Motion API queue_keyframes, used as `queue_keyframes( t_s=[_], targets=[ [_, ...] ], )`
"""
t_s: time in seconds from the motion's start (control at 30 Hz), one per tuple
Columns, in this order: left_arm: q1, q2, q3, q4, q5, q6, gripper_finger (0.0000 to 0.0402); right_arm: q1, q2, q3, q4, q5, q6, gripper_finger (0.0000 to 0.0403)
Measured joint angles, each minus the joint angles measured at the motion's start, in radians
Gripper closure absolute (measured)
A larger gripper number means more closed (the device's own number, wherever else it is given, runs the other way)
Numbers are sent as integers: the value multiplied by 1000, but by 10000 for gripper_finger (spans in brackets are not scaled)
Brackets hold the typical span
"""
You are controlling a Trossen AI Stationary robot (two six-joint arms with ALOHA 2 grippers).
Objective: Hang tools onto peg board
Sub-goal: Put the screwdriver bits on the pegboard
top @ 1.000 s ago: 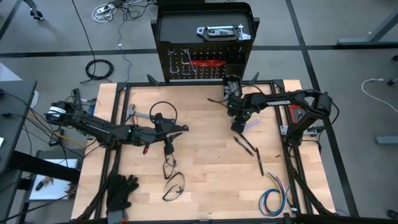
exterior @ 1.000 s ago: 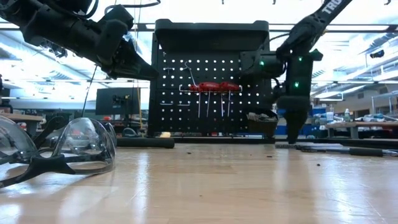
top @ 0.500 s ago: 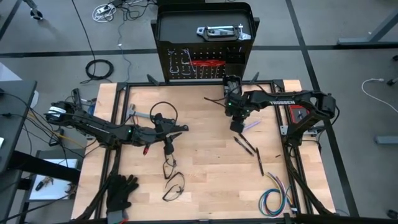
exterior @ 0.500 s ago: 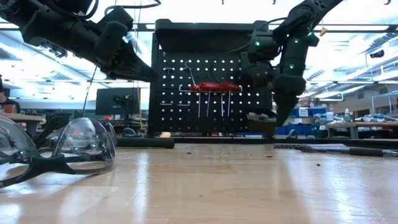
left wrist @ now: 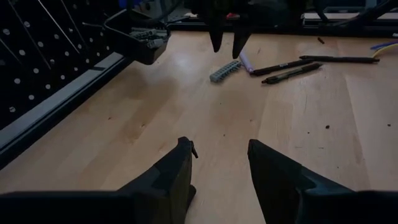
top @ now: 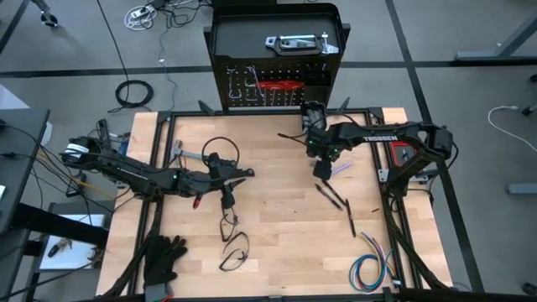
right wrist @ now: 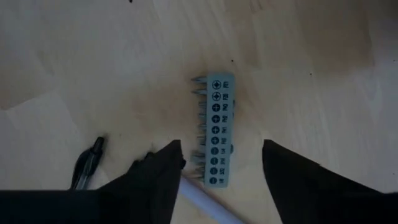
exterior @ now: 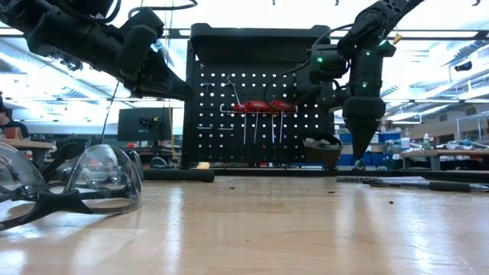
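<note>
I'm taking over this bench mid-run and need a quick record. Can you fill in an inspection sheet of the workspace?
Surface: wooden table, bare in the middle.
Job's things: grey bit holder flat on the table; red-handled tools hanging on the peg board.
Clutter: black gloves, safety glasses, pens.
Grippers: right gripper above the bit holder, jaws open, empty; left gripper open, empty, hovering.
Cables: coloured wire bundle at the table's corner.
Surroundings: desks and monitors behind.

peg board [top: 277, 84] showing black with rows of pale holes | screwdriver handles [exterior: 260, 106] showing red | bit holder [right wrist: 217, 130] showing grey | counter [top: 277, 243] showing pale wood grain
</note>
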Motion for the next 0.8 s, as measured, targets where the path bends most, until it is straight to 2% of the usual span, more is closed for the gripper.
queue_keyframes(
  t_s=[0.17, 0.33, 0.47, 0.57, 0.73, 0.8],
  targets=[
    [0, 0, 0, 0, 2, -1, 245, -4, 1, -67, 117, 1, -5, 162],
    [0, 0, 0, -1, 4, -10, 245, -63, 26, -207, 304, -57, -11, 177],
    [1, 0, 0, 5, 3, 4, 245, -107, 62, -232, 332, -75, -24, 193],
    [2, 0, 0, 26, 3, 13, 245, -111, 62, -223, 320, -77, -54, 217],
    [2, 0, 0, 22, 2, 18, 245, -92, 65, -196, 290, -64, -127, 305],
    [2, 0, 0, 23, 2, 19, 245, -83, 65, -196, 290, -55, -128, 304]
  ],
)
